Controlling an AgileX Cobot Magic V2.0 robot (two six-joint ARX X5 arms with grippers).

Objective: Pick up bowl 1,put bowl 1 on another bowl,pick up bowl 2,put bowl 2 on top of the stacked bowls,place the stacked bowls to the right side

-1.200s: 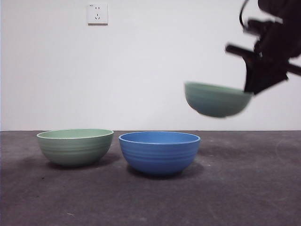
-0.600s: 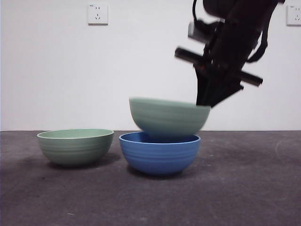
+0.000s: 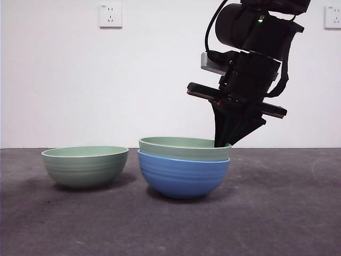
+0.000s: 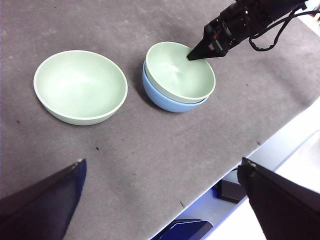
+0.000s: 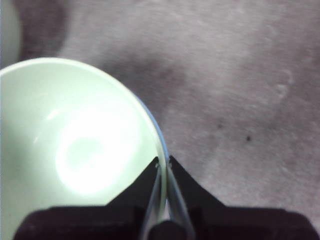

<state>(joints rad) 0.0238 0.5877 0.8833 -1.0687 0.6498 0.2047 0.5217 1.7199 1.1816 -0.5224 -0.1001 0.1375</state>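
Bowl 1 point(image 3: 184, 148) point(image 4: 177, 70) point(image 5: 75, 150), pale green, sits nested inside the blue bowl point(image 3: 184, 176) point(image 4: 152, 93) near the middle of the table. My right gripper point(image 3: 222, 143) point(image 4: 190, 57) point(image 5: 163, 162) comes down from above and is shut on the right side of bowl 1's rim, one jaw inside and one outside. Bowl 2 point(image 3: 85, 166) point(image 4: 80, 86), also pale green, stands alone to the left of the stack, a small gap away. My left gripper point(image 4: 162, 162) hangs high over the table's near edge, open and holding nothing.
The dark grey table mat point(image 3: 277, 213) stretches bare to the right of the stack. Its edge point(image 4: 260, 137) drops off to a light floor. Two wall sockets point(image 3: 110, 15) point(image 3: 333, 16) are on the white wall behind.
The right gripper carried bowl 1 left from the upper right and lowered it into the blue bowl, where it now rests. Bowl 2 and the blue bowl stayed put.
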